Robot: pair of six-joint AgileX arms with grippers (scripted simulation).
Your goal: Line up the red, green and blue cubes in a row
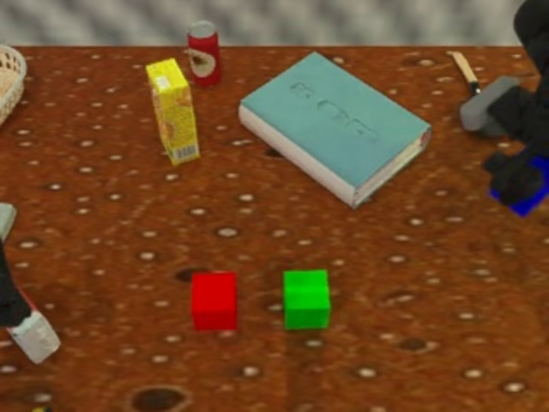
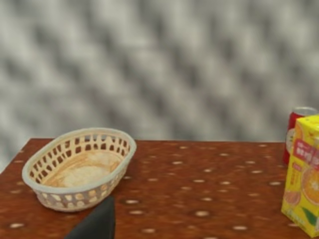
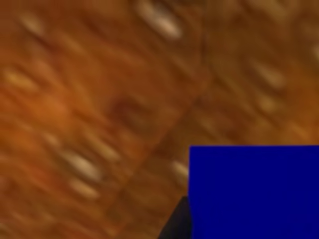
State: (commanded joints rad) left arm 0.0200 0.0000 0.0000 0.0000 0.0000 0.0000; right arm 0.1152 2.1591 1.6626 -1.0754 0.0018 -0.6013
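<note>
Here the right gripper (image 1: 517, 180), dark and bent down at the table's right edge, right of the teal hardcover book (image 1: 336, 124), sits over the deep blue cube (image 1: 530, 196); the wrist view shows one dark fingertip (image 3: 178, 223) against the cube's side, but whether the jaws grip it I cannot tell. The bright red cube (image 1: 214, 300) and bright green cube (image 1: 306, 299) stand apart, side by side, below the book. The left gripper (image 1: 26, 330) rests far left of the book, its jaws unreadable.
</note>
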